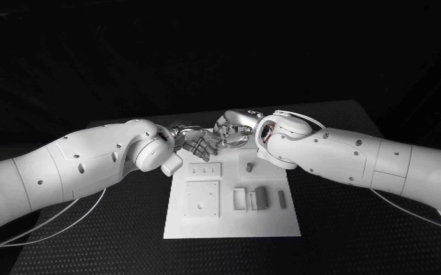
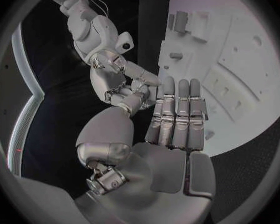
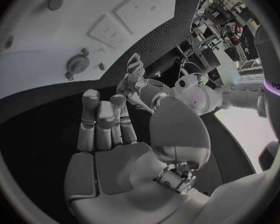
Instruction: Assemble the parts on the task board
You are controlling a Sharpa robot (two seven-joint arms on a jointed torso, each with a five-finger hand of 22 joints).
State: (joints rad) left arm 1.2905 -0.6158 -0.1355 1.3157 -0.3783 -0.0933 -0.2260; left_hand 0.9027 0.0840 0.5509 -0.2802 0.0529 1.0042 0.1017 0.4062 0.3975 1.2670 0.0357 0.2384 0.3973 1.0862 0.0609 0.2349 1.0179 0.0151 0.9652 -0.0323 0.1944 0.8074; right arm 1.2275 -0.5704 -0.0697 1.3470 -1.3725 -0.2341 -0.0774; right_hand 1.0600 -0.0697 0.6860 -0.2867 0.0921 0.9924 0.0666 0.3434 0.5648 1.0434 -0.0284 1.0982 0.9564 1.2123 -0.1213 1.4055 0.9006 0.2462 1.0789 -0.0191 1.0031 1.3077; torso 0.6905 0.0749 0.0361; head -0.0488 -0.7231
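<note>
A white rectangular task board point(image 1: 232, 224) lies flat in the middle of a black, finely textured table point(image 1: 92, 249), its long axis running away from the robot. On the board's near half sit a square raised plate point(image 1: 201, 199) on the left and two open white boxes, a thick grey cylinder and a thin grey rod on the right, set close together. Farther back are a small slotted panel point(image 1: 206, 170) and a short round peg point(image 1: 248, 167).

Two smooth white arms reach in from either side and meet over the board's far edge. The left hand point(image 1: 195, 141), silver and metallic, has its fingers stretched out straight and side by side, and its palm holds nothing. The right hand point(image 1: 235, 125) is just beside it, fingertips nearly touching the left hand's; its fingers are partly curled but apart, and nothing is held. Both hands hover above the far end of the board, partly hiding it from the head view.
</note>
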